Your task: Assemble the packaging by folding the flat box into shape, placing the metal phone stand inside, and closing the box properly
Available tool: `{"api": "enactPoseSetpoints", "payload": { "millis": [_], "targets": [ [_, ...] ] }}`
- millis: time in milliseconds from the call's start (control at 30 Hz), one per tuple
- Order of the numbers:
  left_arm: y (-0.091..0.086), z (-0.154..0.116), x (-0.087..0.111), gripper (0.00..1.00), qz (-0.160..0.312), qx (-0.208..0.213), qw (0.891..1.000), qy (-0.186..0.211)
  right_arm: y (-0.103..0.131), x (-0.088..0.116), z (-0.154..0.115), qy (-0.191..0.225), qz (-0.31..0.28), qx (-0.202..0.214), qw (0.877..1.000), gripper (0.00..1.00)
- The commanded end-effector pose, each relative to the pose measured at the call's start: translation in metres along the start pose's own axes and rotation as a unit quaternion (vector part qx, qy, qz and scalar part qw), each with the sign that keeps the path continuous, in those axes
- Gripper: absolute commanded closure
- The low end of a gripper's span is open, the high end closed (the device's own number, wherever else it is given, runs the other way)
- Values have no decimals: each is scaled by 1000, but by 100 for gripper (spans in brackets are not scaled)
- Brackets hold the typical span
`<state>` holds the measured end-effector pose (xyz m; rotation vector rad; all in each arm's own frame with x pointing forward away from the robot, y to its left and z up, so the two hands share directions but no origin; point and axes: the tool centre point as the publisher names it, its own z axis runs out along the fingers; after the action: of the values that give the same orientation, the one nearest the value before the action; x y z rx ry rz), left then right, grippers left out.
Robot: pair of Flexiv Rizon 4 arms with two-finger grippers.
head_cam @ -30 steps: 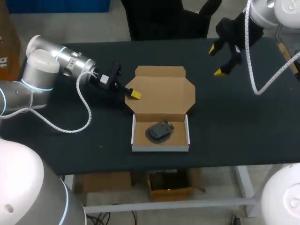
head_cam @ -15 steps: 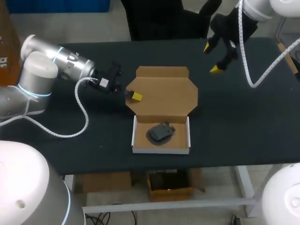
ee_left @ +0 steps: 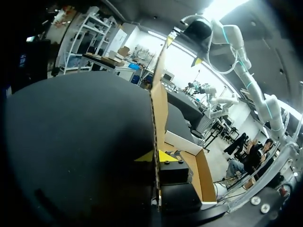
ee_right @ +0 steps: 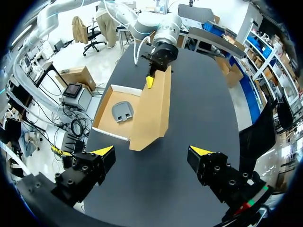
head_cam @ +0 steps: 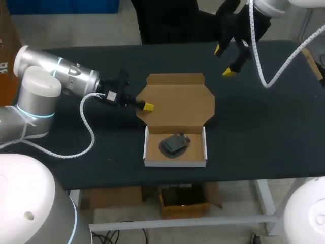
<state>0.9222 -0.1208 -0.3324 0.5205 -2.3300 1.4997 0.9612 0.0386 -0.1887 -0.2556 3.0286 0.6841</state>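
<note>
One box (head_cam: 175, 161), centre frame, contains one phone stand (head_cam: 173, 144). Left claw (head_cam: 147, 106) pinches its lid (head_cam: 177, 101); right claw (head_cam: 223, 61), upper right, hangs spread.

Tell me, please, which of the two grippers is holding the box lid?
The left gripper, shut on the left edge of the lid; the right gripper hangs open, well clear of it.
</note>
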Motion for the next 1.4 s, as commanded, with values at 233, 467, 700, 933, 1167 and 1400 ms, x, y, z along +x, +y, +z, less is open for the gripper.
{"api": "enactPoseSetpoints", "payload": {
  "millis": [233, 467, 700, 933, 1167, 1400],
  "targets": [
    [7, -2, 15, 100, 38, 21, 997, -61, 5, -6, -2, 16, -5, 2, 1000, 0],
    [8, -2, 19, 100, 60, 28, 995, -75, 9, -8, -2, 19, -9, 3, 1000, 0],
    [10, -1, 21, 100, 94, 21, 991, -89, 12, -8, -1, 22, -12, 4, 1000, 0],
    [9, 2, 22, 100, 121, 13, 988, -98, 15, -8, 0, 25, -12, 6, 1000, 0],
    [9, 2, 27, 100, 154, 8, 983, -104, 24, -7, -3, 26, -15, 11, 1000, 0],
    [11, 1, 32, 100, 189, 1, 975, -113, 31, -8, -3, 29, -18, 14, 999, 0]
  ]
}}
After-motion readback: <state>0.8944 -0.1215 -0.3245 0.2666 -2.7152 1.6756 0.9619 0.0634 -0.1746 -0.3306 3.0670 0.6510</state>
